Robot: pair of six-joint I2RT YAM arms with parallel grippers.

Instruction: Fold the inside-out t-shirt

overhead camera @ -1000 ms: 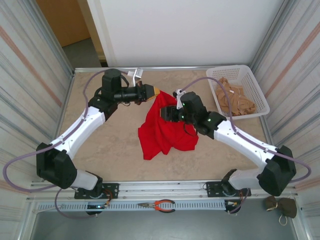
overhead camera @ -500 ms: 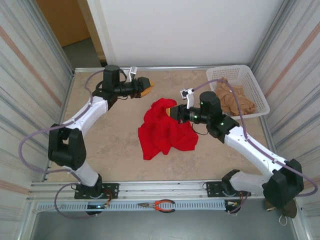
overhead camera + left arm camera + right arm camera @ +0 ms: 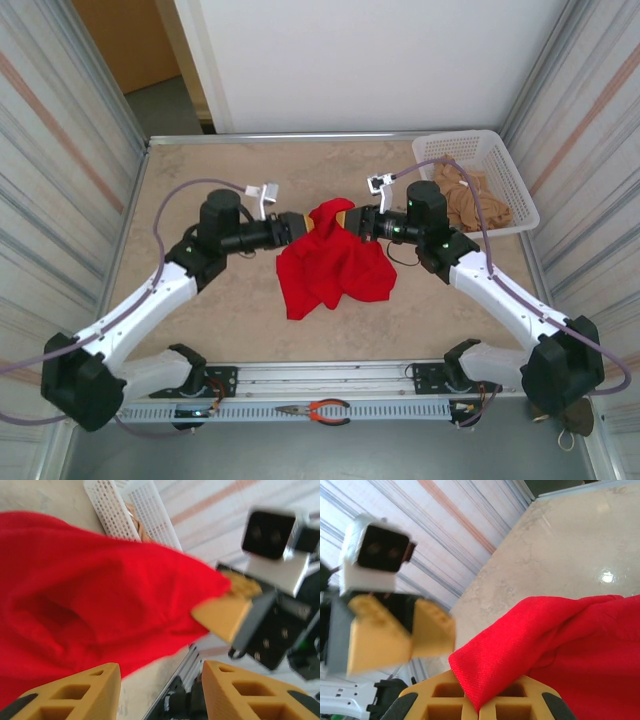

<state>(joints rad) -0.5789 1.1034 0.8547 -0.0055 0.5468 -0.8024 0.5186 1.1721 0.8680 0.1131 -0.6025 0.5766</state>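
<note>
T-shirt (image 3: pixel 330 265): crumpled red heap at the centre of the table (image 3: pixel 220 300); one fold at its far side is lifted off the surface.
Right gripper (image 3: pixel 347 219): fingers clamped on that lifted fold, with red cloth pinched between them in the wrist view.
Left gripper (image 3: pixel 297 225): just beside the heap's left side, fingers spread wide with nothing between them. It appears clear of the cloth, though the wrist view is blurred.
Basket (image 3: pixel 520 200): far right corner, holding a tan garment (image 3: pixel 470 200).
</note>
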